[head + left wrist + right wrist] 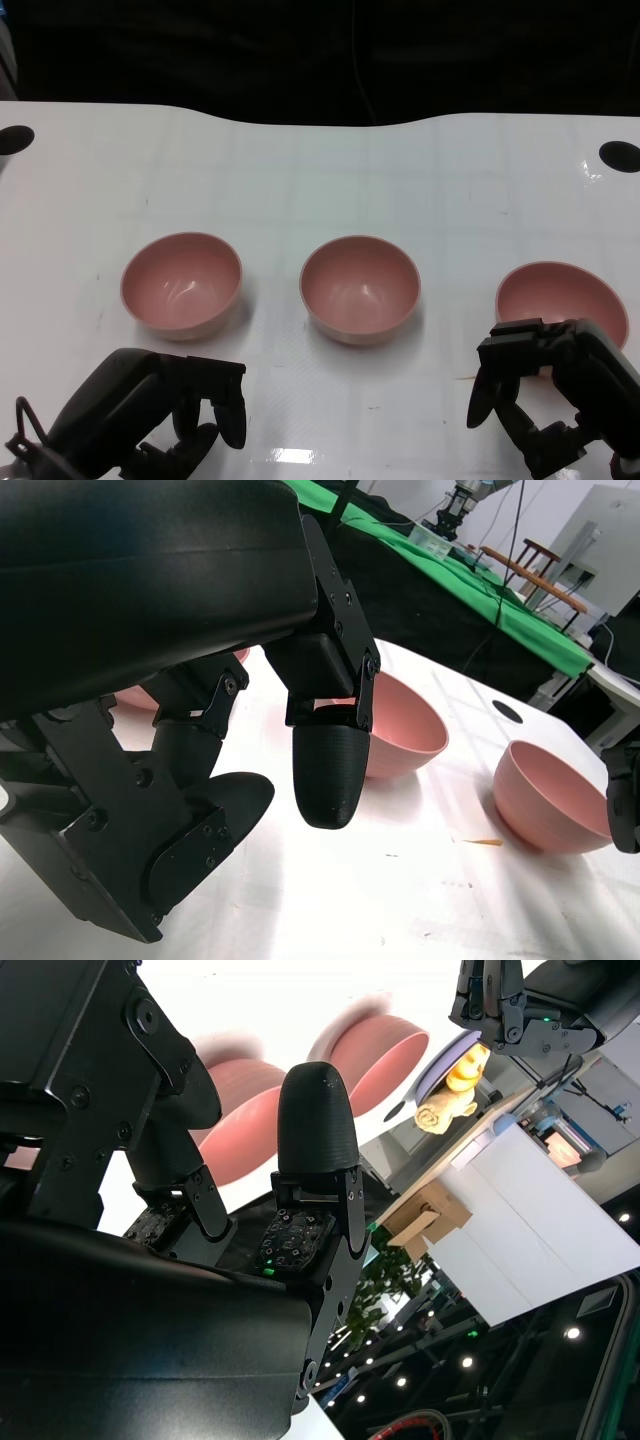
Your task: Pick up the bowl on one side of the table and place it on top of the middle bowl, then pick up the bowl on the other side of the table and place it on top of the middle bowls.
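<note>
Three pink bowls stand in a row on the white table: the left bowl point(182, 283), the middle bowl point(360, 289) and the right bowl point(560, 300). My left hand point(170, 415) hovers near the front edge, short of the left bowl, fingers apart and holding nothing. My right hand point(545, 395) is just in front of the right bowl, fingers nearly closed over its near rim with nothing gripped. The left wrist view shows the middle bowl point(400, 725) and the right bowl point(550, 795) beyond my fingers point(325, 770). In the right wrist view, two blurred bowls point(240, 1090) lie past my fingers point(315, 1120).
Two black round holes sit in the table's far corners, one at the left point(15, 138) and one at the right point(618, 155). The far table edge point(330, 120) curves inward at the middle, with darkness beyond it.
</note>
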Tool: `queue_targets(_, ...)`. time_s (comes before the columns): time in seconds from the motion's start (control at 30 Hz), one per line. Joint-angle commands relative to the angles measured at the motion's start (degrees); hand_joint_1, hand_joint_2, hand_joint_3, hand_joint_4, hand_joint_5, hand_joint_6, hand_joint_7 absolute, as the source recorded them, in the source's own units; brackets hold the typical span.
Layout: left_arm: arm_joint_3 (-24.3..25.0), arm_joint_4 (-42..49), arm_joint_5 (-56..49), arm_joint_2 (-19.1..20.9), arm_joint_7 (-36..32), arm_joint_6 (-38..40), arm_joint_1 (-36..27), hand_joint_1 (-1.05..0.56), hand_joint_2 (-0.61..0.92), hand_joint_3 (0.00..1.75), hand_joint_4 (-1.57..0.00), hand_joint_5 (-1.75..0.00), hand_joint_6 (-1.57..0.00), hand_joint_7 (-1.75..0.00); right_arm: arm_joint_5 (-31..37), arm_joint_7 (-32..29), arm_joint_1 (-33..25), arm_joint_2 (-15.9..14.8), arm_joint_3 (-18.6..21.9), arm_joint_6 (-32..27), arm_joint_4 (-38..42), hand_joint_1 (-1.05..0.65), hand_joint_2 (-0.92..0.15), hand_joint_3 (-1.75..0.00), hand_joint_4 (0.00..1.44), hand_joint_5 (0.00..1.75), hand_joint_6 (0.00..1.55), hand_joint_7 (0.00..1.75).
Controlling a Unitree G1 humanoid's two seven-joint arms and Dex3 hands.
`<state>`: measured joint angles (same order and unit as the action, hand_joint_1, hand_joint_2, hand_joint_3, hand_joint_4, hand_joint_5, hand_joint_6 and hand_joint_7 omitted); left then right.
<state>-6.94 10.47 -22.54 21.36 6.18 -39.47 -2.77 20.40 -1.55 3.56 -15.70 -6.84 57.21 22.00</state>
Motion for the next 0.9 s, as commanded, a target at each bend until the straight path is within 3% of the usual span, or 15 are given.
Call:
queue_targets(0.03, 0.0, 0.7, -0.2, 0.4, -0.9, 0.0, 0.8, 0.01, 0.17, 1.50, -0.93, -1.55, -0.93, -1.27, -0.6, 0.1, 0.7, -0.9, 0.4, 0.6, 0.5, 0.29, 0.04, -1.72, 1.06, 1.56, 1.06, 1.14)
queue_targets(0.47, 0.1, 2.7, 0.0, 0.6, -1.5, -1.5, 1.5, -0.03, 0.16, 1.52, -0.95, -1.53, -0.93, -1.28, -0.9, 0.8, 0.9, -0.7, 0.0, 0.2, 0.6, 0.27, 0.06, -1.73, 1.06, 1.54, 1.07, 1.15)
queue_targets(0.57, 0.8, 3.3, -0.3, -0.7, -4.2, -2.4, 1.2, -0.01, 0.18, 1.47, -0.91, -1.50, -0.91, -1.23, -0.7, 0.7, 1.1, -0.6, 0.0, 0.4, 0.7, 0.27, 0.08, -1.74, 1.07, 1.52, 1.07, 1.15)
queue_targets(0.63, 1.2, 2.4, -0.8, -1.5, -5.8, -1.3, 0.7, -0.04, 0.28, 1.34, -0.85, -1.42, -0.88, -1.12, -0.4, 0.3, 1.2, -0.5, 0.1, 0.6, 1.0, 0.27, 0.08, -1.75, 1.08, 1.52, 1.07, 1.15)
queue_targets(0.77, 1.9, -1.0, -2.8, -2.7, -8.0, 3.0, -1.0, -0.07, 0.45, 1.00, -0.78, -1.30, -0.90, -0.73, -0.3, 0.3, 1.2, -0.4, 0.1, 0.5, 1.0, 0.27, 0.08, -1.75, 1.07, 1.52, 1.07, 1.14)
queue_targets(0.83, 2.3, -3.6, -4.8, -3.5, -9.4, 6.2, -2.2, -0.12, 0.63, 0.62, -0.66, -1.23, -0.86, -0.46, -0.4, 0.6, 1.0, -0.4, 0.0, -0.2, 0.5, 0.27, 0.08, -1.75, 1.07, 1.52, 1.06, 1.14)
queue_targets(0.9, 2.3, -5.0, -5.7, -3.7, -9.9, 8.0, -2.7, -0.15, 0.72, 0.43, -0.62, -1.18, -0.87, -0.32, -0.4, 0.7, 0.9, -0.4, 0.0, -0.5, 0.3, 0.26, 0.08, -1.75, 1.06, 1.52, 1.06, 1.14)
